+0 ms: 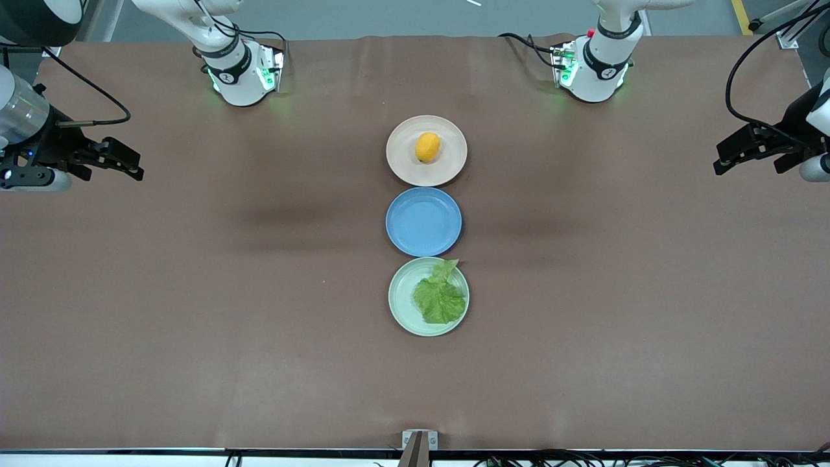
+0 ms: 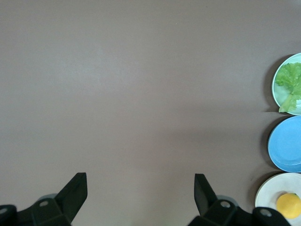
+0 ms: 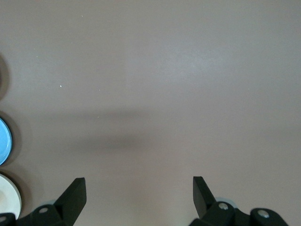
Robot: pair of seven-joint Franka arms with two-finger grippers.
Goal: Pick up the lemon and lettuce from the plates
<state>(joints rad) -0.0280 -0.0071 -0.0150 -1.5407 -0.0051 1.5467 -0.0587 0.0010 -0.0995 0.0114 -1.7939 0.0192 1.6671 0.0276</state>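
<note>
On the brown table point(image 1: 194, 292), the lemon point(image 1: 427, 147) sits on the beige plate point(image 1: 399, 162) just beside the blue plate point(image 1: 423, 222); the lettuce point(image 1: 441, 297) lies on the green plate point(image 1: 402, 298) nearer the camera. The left gripper point(image 1: 729, 155) and right gripper point(image 1: 126, 162) wait wide open over the table's ends.

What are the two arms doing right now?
Left gripper, right gripper open, waiting at table ends. Small orange-yellow lemon on beige-pink plate, crinkled green lettuce on mint plate. Nothing blocking.
</note>
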